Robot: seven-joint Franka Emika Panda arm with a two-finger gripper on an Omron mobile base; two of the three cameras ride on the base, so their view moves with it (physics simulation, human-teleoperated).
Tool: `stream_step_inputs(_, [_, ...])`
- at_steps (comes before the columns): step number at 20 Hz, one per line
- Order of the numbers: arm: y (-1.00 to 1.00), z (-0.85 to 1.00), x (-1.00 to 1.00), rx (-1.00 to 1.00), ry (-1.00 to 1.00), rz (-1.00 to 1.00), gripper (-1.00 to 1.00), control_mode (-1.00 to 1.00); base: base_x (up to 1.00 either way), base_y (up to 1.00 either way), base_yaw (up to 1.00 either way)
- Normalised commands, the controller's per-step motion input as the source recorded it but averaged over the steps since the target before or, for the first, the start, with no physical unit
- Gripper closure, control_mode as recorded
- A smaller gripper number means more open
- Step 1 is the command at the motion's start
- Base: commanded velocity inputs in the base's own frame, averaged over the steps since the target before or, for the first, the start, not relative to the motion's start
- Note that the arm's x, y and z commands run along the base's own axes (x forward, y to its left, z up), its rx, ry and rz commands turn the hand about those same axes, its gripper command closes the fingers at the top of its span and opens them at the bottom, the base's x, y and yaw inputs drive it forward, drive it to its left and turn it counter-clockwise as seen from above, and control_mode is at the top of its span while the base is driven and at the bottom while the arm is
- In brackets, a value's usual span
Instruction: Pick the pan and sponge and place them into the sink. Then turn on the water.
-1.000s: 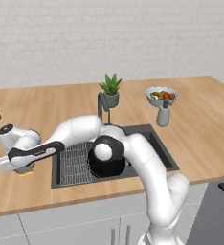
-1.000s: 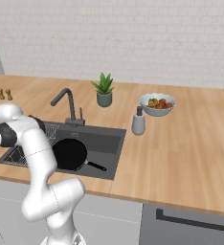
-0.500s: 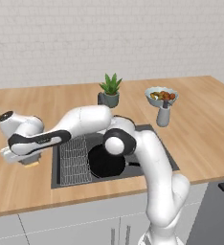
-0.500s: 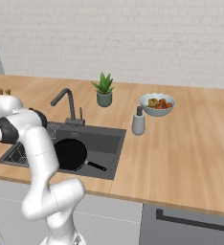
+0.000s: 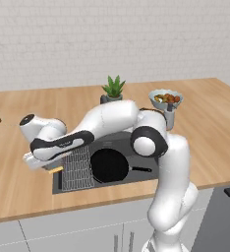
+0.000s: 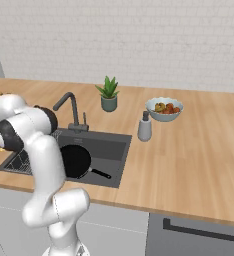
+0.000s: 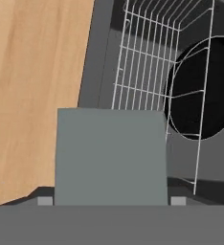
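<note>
While unlabelled, sponge between fingers.

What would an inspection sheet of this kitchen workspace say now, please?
Surface: wooden counter around the sink.
Job's things: pan lies in the sink beside the wire rack; sponge held over the sink's left edge; faucet shows no water.
Clutter: plant, fruit bowl, soap bottle near the sink.
Grippers: one gripper, shut on the sponge.
Cables: nothing seen.
Surroundings: white brick wall.
</note>
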Motion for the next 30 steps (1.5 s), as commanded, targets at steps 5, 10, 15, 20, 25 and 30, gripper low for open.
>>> stream_step_inputs(5, [-1.0,0.0,0.0,0.0,0.0,-0.02,1.0,-1.0,0.0,0.0,0.0])
stream_step_inputs(10, [-1.0,0.03,0.12,0.02,0.0,-0.02,1.0,-1.0,0.0,0.0,0.0])
stream_step_inputs(15, [-1.0,0.02,0.25,0.08,-0.01,0.0,1.0,-1.0,0.0,0.0,0.0])
stream_step_inputs(20, [-1.0,0.0,0.27,0.15,-0.05,0.04,1.0,-1.0,0.0,0.0,0.0])
stream_step_inputs(25, [-0.99,0.0,0.24,0.16,-0.11,0.14,1.0,-1.0,0.0,0.0,0.0])
stream_step_inputs(30, [-0.58,-0.09,0.46,0.11,-0.14,0.16,1.0,-1.0,0.0,0.0,0.0])
